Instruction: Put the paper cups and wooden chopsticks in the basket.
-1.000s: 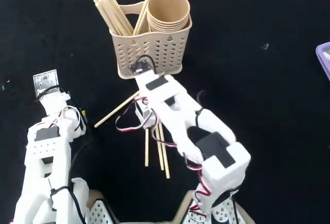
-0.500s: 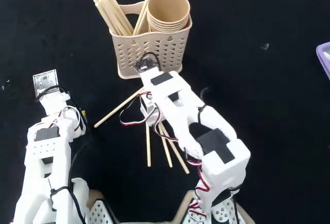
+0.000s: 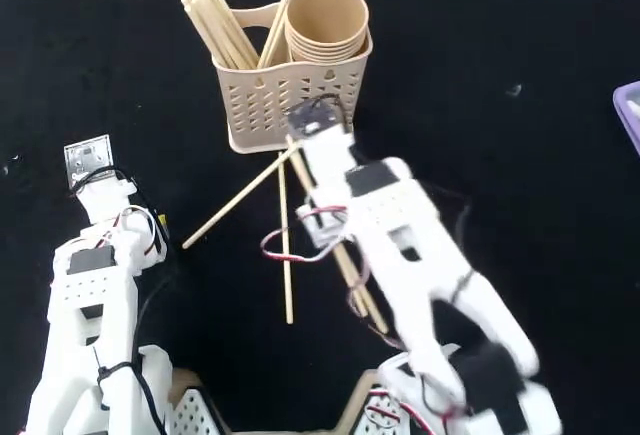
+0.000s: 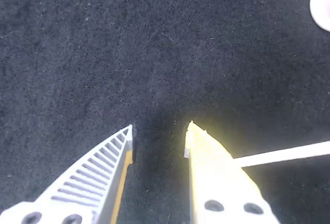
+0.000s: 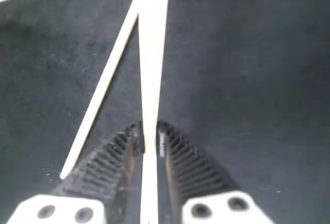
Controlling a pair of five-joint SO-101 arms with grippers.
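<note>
- Wooden chopsticks (image 5: 152, 54) are pinched between the right gripper's (image 5: 148, 134) fingers, just beside the basket (image 3: 290, 105).
- Paper cups (image 3: 325, 15) and upright chopsticks (image 3: 215, 20) stand in the basket.
- Two loose chopsticks (image 3: 285, 245) lie on the black table (image 3: 520, 205).
- The left gripper (image 4: 159, 131) hangs over the table, fingers spread.

left end effector (image 4: 160, 126) spread, black cloth (image 4: 154, 38), chopstick (image 4: 289, 152)

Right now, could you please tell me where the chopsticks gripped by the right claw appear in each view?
High view: the held chopsticks run diagonally from the basket front, under the arm, toward the bottom centre.
Left wrist view: the pale stick at the edge is likely a loose chopstick instead.
Right wrist view: centre, extending away from between the right claw fingers.
Shared landmark: the black cloth.
</note>
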